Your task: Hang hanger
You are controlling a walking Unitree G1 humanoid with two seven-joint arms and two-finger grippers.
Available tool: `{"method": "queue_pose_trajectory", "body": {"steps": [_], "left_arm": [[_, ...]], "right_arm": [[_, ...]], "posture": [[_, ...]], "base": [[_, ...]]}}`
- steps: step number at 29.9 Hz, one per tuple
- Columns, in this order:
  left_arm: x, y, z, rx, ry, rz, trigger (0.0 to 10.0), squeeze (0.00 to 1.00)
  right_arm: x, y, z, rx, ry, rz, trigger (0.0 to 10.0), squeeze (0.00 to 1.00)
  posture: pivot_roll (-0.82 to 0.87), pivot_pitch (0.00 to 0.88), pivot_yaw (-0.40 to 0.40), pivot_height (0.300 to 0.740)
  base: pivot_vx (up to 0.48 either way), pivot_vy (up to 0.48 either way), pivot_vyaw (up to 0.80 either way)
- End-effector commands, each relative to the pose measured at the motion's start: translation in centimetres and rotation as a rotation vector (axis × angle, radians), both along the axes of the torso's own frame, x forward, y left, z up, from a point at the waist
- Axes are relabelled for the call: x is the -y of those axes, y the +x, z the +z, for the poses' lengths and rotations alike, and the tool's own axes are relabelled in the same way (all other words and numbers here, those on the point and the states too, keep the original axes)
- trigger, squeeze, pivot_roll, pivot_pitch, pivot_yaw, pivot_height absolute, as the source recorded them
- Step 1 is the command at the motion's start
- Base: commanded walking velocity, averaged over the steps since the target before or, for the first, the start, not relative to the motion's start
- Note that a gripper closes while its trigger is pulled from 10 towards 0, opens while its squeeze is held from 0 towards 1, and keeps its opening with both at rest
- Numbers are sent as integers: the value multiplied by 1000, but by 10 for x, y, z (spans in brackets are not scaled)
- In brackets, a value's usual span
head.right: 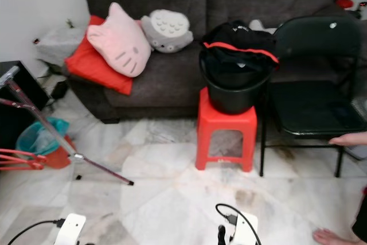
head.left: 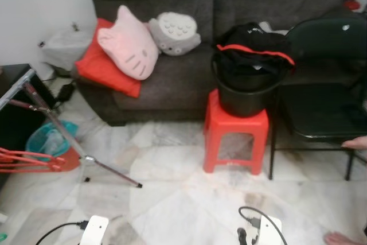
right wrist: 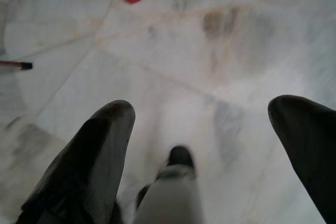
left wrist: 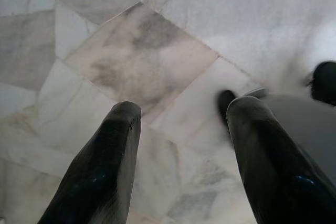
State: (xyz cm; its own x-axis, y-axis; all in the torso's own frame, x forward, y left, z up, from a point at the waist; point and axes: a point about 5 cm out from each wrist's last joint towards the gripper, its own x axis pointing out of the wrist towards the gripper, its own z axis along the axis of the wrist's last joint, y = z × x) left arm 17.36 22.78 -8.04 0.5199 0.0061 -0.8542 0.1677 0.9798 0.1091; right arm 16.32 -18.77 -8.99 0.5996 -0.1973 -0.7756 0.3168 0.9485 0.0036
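Head view, marble floor (head.left: 172, 199), sofa (head.left: 229, 4), possibly rack (head.left: 51, 124)

Hanger (head.left: 26, 160): red, thin-barred, lying roughly level at the far left, partly cut off by the frame edge. It sits beside the metal rack leg (head.left: 69, 142), above the marble floor.

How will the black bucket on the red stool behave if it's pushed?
The black bucket is heaped with dark clothes above its rim, so it is probably top-heavy. It sits on a narrow red stool, so a sideways push may slide it off or tip the stool. The clothes look floppy and may spill.
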Motion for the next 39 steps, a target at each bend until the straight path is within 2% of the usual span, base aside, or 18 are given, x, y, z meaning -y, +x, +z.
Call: {"method": "queue_pose_trajectory", "body": {"steps": [1,14,39], "left_arm": [[-8,-3,1,-7,25,-3,10000,0],[-8,-2,1,-6,25,-1,10000,0],[-7,-2,0,5,24,27,10000,0]], "right_arm": [[-6,0,-1,-1,16,-3,10000,0],[-6,1,0,1,16,-3,10000,0],[-3,3,3,63,-15,-28,10000,0]], "posture": [[-15,0,98,740],[-13,0,97,740],[-25,0,94,740]], "base": [[0,-262,0],[0,-266,0],[0,0,0]]}}
